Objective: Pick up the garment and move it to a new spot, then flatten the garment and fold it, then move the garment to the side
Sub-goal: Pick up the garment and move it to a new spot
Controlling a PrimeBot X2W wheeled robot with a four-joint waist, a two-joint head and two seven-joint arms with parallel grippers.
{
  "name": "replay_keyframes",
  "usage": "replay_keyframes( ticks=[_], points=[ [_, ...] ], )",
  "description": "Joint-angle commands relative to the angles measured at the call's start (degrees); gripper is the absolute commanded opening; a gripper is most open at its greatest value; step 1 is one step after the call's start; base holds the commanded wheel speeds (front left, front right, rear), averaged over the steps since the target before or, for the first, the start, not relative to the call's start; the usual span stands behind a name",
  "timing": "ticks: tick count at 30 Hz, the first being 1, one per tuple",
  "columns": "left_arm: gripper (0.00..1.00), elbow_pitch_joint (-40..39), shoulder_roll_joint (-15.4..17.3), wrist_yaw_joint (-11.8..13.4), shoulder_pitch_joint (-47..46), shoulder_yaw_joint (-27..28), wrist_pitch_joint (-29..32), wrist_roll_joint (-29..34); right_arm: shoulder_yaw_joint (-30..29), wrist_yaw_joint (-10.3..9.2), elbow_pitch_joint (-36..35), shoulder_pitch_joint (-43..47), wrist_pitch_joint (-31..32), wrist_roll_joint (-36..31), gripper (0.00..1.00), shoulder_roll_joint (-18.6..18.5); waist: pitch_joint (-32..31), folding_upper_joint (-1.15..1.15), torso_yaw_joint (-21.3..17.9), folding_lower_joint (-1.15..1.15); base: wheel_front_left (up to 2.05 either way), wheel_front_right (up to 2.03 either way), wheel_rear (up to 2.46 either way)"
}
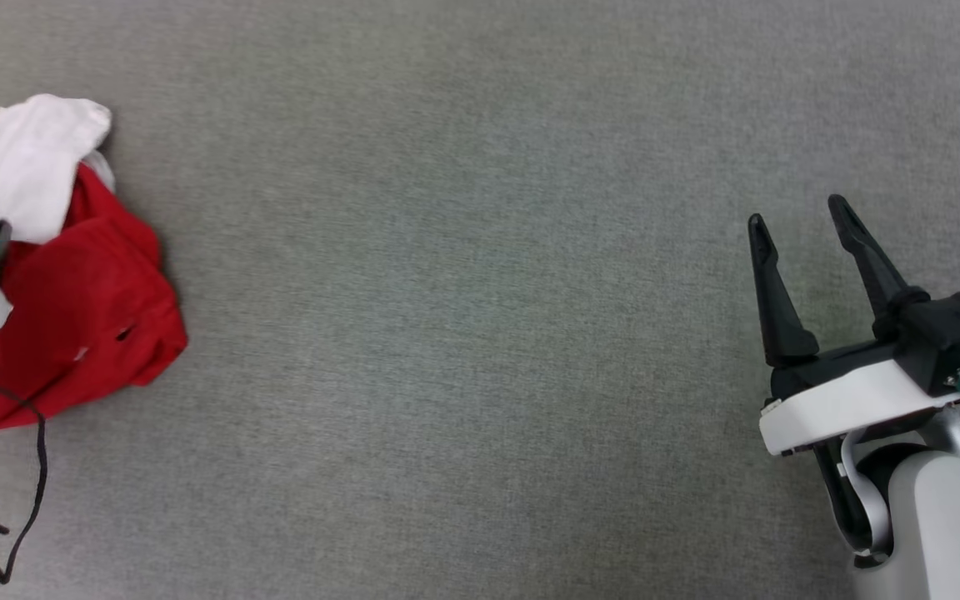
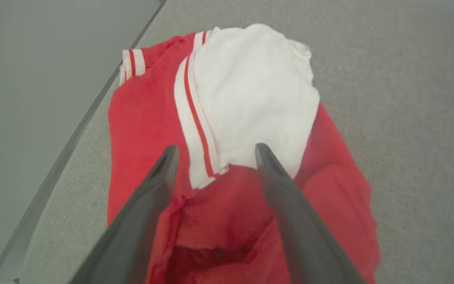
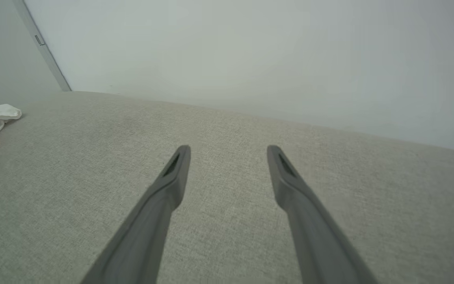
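A pale grey woven cloth surface (image 1: 480, 333) spreads wide before me, bare through the middle, which I judge leaves room for laying out and folding. At nine o'clock in the head view sits the red T-shirt with white sleeves and striped trim (image 1: 88, 325), bunched in a heap with one white sleeve (image 2: 250, 98) flopped on top. My right gripper (image 1: 797, 212) waits at four o'clock, fingers spread and empty, well apart from the shirt; parked out of the way, I'd say. My left gripper (image 2: 216, 146) hangs right over the heap, fingers wide, nothing in them, straddling the sleeve's hem and lined up for the pick. A thin black cable (image 1: 30, 467) loops at eight o'clock.

Hidden now: the shirt's nine o'clock side runs off the head view, any print is folded out of sight, and I cannot tell whether my left fingertips touch cloth.
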Motion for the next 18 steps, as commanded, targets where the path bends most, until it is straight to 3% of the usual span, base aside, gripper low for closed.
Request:
replay_keyframes(
  ticks=[1,5,9,12,18],
  points=[
    [1.0,1.1,0.9,-0.3,-0.8,0.1,3.2,-0.7,0.3,-0.04,0.5,-1.0,-0.2,0.6,1.0,-0.1,2.3,0.0,-1.8,-0.01,0.0,0.0,0.0],
    [1.0,3.9,2.3,0.0,0.3,0.6,11.3,-2.9,1.1,-0.04,1.4,-2.2,-0.9,0.9,1.0,-0.1,3.6,0.0,-2.6,-0.01,0.0,0.0,0.0],
    [1.0,5.9,2.2,0.6,2.0,1.0,15.7,-4.4,1.9,-0.04,2.1,-3.0,-1.4,1.3,1.0,-0.2,4.4,0.0,-3.1,-0.01,0.0,0.0,0.0],
    [0.0,6.3,1.2,1.0,3.4,1.4,15.8,-5.1,2.1,-0.04,2.4,-3.6,-1.6,1.5,1.0,-0.4,4.6,0.0,-3.5,-0.01,0.0,0.0,0.0],
    [0.0,4.8,0.9,1.7,3.0,1.1,10.5,-4.1,1.2,-0.03,3.0,-3.2,-1.7,1.6,1.0,-0.7,3.1,0.0,-3.1,-0.01,0.0,0.0,0.0]
  ],
)
